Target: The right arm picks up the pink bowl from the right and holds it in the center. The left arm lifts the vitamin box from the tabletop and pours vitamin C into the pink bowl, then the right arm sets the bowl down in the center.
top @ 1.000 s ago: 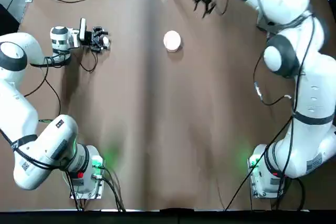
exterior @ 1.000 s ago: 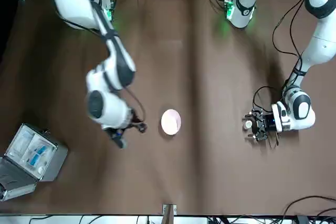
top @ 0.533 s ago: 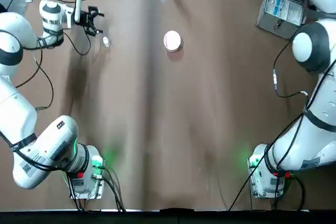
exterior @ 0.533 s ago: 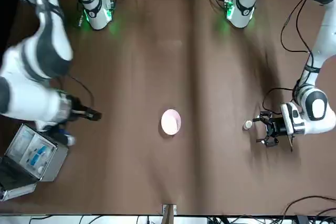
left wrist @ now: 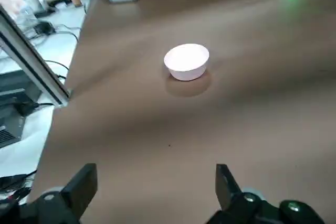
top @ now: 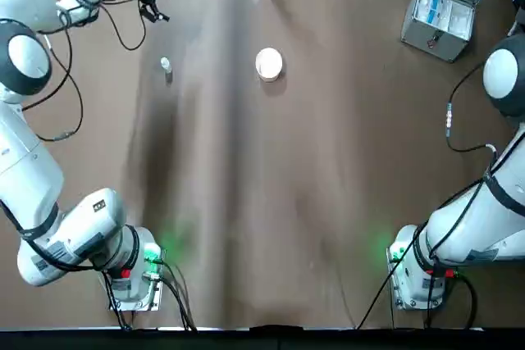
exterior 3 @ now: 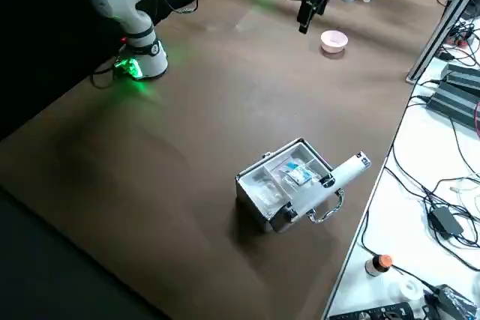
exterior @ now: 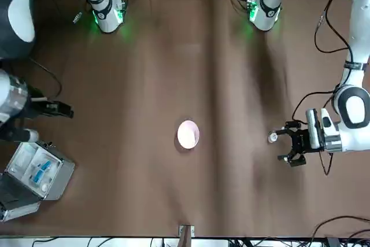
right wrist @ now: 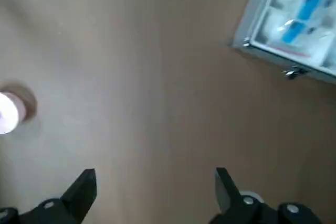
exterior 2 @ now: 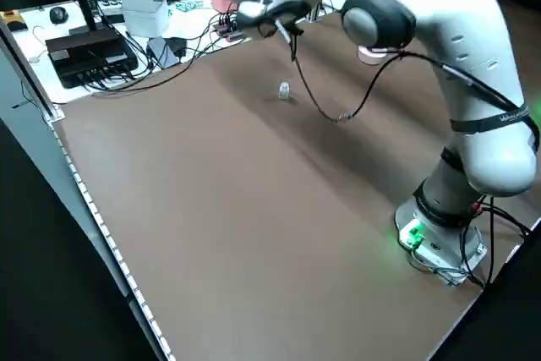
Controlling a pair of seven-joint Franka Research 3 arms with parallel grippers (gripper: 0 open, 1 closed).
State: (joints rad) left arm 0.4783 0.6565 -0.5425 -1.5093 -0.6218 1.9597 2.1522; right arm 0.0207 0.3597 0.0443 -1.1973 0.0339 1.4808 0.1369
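Above tabletop (top: 271,186), left gripper (exterior: 291,144) fingers spread, empty

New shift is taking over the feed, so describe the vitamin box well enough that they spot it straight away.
Start at the pink bowl, standing alone on the brown tabletop near the middle of its far edge. Look from it toward the left arm's side: the vitamin box stands there by itself, near the open left pincer. It is a tiny whitish container, far narrower than the bowl.
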